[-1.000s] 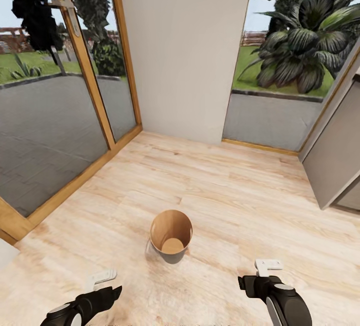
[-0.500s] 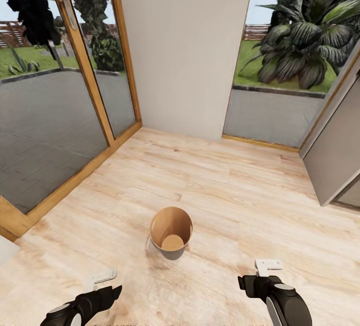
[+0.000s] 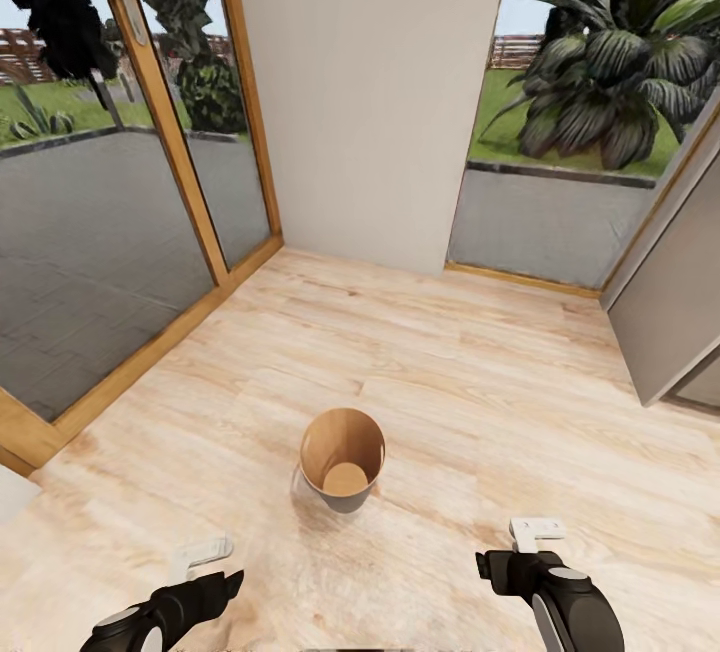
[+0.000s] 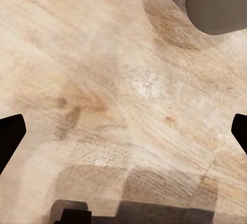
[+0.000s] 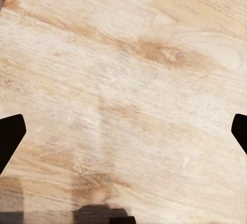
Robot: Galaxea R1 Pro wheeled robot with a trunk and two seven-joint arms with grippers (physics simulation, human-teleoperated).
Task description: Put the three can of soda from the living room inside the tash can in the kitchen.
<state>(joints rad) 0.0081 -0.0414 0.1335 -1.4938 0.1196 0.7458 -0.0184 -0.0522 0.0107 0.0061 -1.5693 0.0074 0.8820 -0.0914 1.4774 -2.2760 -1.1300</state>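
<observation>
I see the tash can point(image 3: 342, 460) standing upright on the pale wood floor point(image 3: 480, 382), between and just ahead of my two arms, its tan inside showing bare bottom and no can of soda. My left gripper point(image 3: 205, 554) hangs low at the left of the head view, my right gripper point(image 3: 537, 532) at the right; in both wrist views the dark fingertips point(image 4: 10, 134) point(image 5: 11, 131) sit at opposite edges with only floor between them, so I judge both jaws spread wide and carrying nothing. The bin's grey wall point(image 4: 218, 5) lies near the left gripper. The risk I judge: rolling or turning the base here could knock the light bin over, and I have no can to deliver, so the living room trip remains
</observation>
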